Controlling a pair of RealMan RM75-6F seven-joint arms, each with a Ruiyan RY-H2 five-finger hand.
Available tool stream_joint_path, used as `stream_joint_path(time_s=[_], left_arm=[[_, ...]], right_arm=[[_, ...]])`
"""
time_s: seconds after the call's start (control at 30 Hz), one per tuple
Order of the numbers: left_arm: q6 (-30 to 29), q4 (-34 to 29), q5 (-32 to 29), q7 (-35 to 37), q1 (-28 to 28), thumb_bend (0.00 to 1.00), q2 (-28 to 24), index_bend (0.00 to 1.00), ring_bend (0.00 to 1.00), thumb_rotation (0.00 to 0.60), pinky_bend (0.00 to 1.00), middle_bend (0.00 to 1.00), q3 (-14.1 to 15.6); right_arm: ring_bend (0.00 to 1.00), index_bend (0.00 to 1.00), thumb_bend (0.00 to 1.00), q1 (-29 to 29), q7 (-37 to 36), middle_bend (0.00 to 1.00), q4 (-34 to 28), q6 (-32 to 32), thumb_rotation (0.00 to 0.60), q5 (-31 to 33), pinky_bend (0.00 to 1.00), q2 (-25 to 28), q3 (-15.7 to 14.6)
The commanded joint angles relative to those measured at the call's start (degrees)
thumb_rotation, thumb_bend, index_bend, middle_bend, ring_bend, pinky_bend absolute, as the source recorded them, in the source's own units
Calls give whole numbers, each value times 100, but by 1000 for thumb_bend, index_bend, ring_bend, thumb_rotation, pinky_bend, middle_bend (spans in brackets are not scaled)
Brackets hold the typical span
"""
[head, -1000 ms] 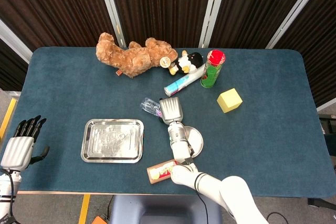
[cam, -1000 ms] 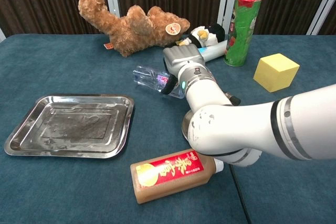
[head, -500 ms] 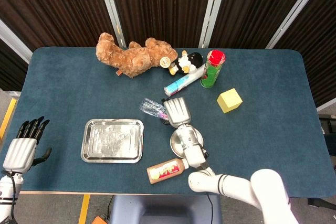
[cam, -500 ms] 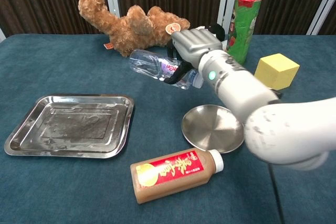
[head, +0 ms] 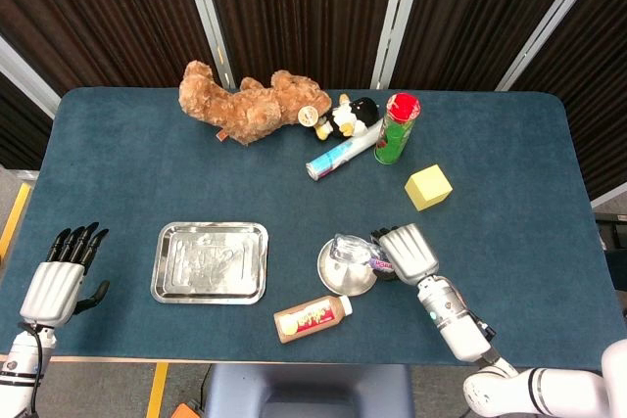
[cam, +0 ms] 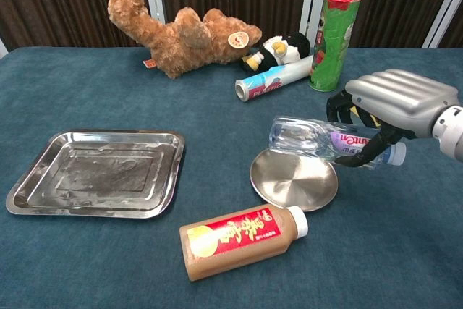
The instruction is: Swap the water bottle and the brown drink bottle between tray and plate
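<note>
My right hand (head: 407, 251) (cam: 394, 110) grips a clear water bottle (head: 351, 252) (cam: 312, 140) near its capped end and holds it on its side, low over the round steel plate (head: 343, 278) (cam: 293, 181). The brown drink bottle (head: 312, 318) (cam: 242, 241) lies flat on the table in front of the plate, white cap to the right. The steel tray (head: 210, 261) (cam: 98, 174) sits bare to the left. My left hand (head: 61, 279) hangs over the table's front left corner, fingers apart, holding nothing.
Along the back of the table lie a brown teddy bear (head: 251, 105) (cam: 177, 31), a small black-and-white plush (head: 350, 118), a rolled white tube (head: 341, 157) (cam: 273, 79) and an upright green can (head: 397, 128) (cam: 332, 31). A yellow block (head: 428, 187) (cam: 380, 98) sits right of the plate.
My right hand has lifted the water bottle off the table and carried it right and toward the front, to just over the plate. My left hand shifted slightly.
</note>
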State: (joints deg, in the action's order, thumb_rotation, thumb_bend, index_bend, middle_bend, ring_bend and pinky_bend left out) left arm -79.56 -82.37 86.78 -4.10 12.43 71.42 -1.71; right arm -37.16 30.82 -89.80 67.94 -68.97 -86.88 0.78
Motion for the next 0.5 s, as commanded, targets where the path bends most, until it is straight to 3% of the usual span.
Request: stream_joint_path(time_s=[0.03, 0.13, 0.23, 0.4, 0.5], left_arm=[[-2, 3, 14, 10, 1, 372, -1, 0, 0, 600, 48, 0, 8], [-10, 0, 24, 29, -1, 372, -9, 0, 0, 600, 48, 0, 11], [-11, 2, 33, 41, -3, 372, -15, 0, 0, 600, 49, 0, 18], [-3, 19, 23, 54, -2, 372, -11, 0, 0, 600, 48, 0, 15], [-10, 20, 14, 63, -6, 373, -11, 0, 0, 600, 48, 0, 8]], right_arm=[[813, 908, 377, 79, -156, 827, 212, -98, 600, -156, 934, -111, -57], [807, 891, 377, 91, -103, 827, 346, -150, 600, -213, 923, -225, -47], [753, 801, 375, 91, -92, 826, 426, -265, 600, -232, 889, -285, -55], [610, 472, 372, 110, -330, 680, 537, -380, 600, -389, 817, -361, -32], [482, 281, 345, 135, -284, 537, 524, -405, 600, -378, 701, -343, 3]])
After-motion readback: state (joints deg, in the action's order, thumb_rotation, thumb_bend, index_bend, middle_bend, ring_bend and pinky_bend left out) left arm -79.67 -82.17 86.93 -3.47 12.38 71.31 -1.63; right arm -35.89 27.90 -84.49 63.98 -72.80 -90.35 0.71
